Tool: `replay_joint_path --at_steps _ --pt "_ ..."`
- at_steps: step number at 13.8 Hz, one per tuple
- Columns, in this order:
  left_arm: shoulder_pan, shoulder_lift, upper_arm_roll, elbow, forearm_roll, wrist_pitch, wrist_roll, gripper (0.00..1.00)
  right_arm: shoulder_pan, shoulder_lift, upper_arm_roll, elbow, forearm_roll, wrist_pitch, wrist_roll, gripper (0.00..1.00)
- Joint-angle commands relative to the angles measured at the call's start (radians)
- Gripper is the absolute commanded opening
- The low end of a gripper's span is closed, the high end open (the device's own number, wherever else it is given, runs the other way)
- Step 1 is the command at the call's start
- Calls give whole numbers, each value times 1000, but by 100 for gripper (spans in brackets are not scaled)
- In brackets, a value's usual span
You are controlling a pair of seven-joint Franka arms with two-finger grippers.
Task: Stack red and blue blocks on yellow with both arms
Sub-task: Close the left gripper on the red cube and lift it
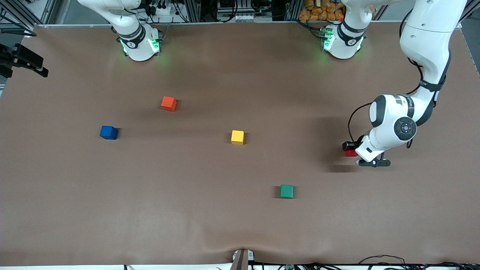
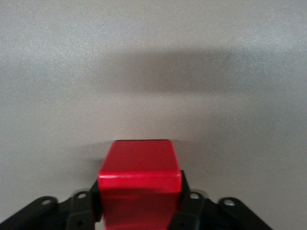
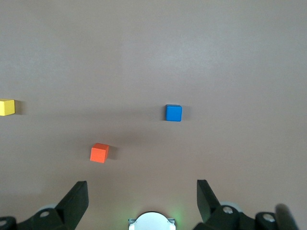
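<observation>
The red block (image 1: pixel 351 153) is between the fingers of my left gripper (image 1: pixel 350 149) low at the table, toward the left arm's end. In the left wrist view my left gripper (image 2: pixel 139 203) is closing on the red block (image 2: pixel 139 167), with one black finger on each side. The blue block (image 1: pixel 108 132) sits toward the right arm's end and also shows in the right wrist view (image 3: pixel 173 112). The yellow cube (image 1: pixel 237 137) sits mid-table and at the edge of the right wrist view (image 3: pixel 6 107). My right gripper (image 3: pixel 142 201) is open, empty and high over the table near its base; it shows at the left edge of the front view.
An orange-red cube (image 1: pixel 168 104) (image 3: pixel 99 153) lies farther from the front camera than the blue block. A green cube (image 1: pixel 286 191) lies nearer to the camera than the yellow cube. The arm bases (image 1: pixel 140 45) (image 1: pixel 343 43) stand at the table's back edge.
</observation>
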Motion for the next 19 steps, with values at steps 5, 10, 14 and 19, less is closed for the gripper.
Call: replay_joint_path --at_steps 5,10,14,19 --pt "-2 -70 -38 -1 -13 -84 -69 1 -20 -1 11 2 14 -7 10 100" --pt "-2 -153 -141 58 -13 -279 -219 0 -20 -1 11 2 14 -5 10 100" --pt "-9 -150 -256 236 -5 -541 -374 1 -20 -1 11 2 14 -5 10 100" --pt "-147 -132 -279 353 1 -615 -451 1 -20 -1 11 2 14 -5 10 100"
